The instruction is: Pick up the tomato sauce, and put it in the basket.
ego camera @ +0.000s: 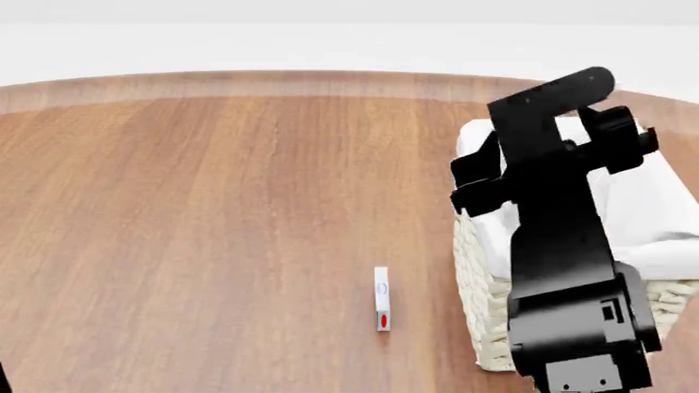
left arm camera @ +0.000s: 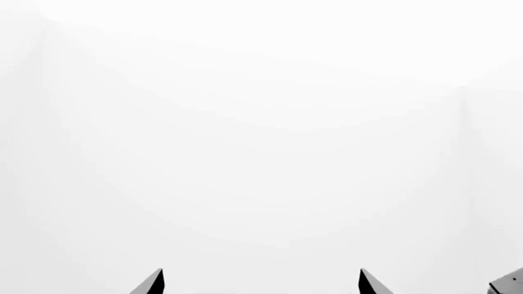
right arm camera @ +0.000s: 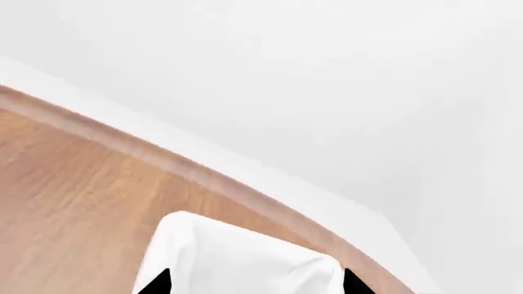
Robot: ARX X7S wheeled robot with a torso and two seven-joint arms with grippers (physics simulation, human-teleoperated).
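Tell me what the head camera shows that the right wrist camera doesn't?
Only the head view shows the right arm over the basket's woven wall, and a small white stick with a red mark lying on the table. Only the right wrist view shows the right hand fingertips. Both show the wooden table and the basket's white lining.

Round wooden table (ego camera: 218, 205) bearing the basket (ego camera: 486, 303) and a small white tube (ego camera: 381, 298).

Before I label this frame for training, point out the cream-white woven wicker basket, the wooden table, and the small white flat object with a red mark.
cream-white woven wicker basket (ego camera: 477, 282): head view, its woven side wall.
wooden table (ego camera: 196, 229): head view, bare top.
small white flat object with a red mark (ego camera: 381, 298): head view, its middle.
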